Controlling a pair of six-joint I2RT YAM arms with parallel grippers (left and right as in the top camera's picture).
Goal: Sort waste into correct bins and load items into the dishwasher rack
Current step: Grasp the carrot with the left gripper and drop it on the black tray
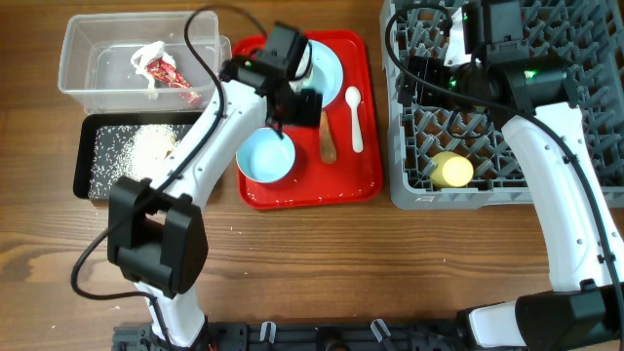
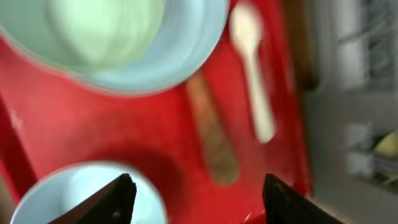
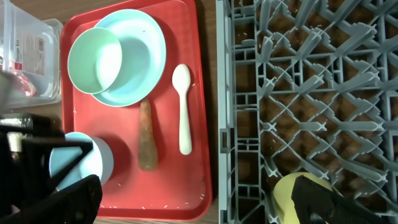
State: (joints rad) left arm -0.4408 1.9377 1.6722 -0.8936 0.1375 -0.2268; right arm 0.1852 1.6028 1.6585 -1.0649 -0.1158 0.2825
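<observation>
My left gripper [image 1: 295, 100] [image 2: 199, 200] is open and empty, low over the red tray, with the orange-brown stick [image 1: 328, 136] [image 2: 212, 144] just ahead of it. A pale blue bowl [image 1: 265, 156] [image 2: 74, 193] lies by its left finger. The light-blue plate [image 1: 331, 73] [image 3: 143, 56] carries the second bowl [image 3: 94, 60]. The white spoon [image 1: 355, 117] [image 3: 183, 109] lies right of the stick. My right gripper [image 1: 417, 70] [image 3: 196, 205] is open and empty, high over the grey rack [image 1: 409, 185]. The yellow cup [image 1: 451, 170] [image 3: 298, 193] sits in the rack.
The clear tub [image 1: 78, 58] at the back left holds the red-and-white wrapper [image 1: 161, 68]. The black tray [image 1: 86, 166] in front of it holds white rice [image 1: 136, 151]. The red tray [image 1: 361, 180] has stray rice grains along its front edge.
</observation>
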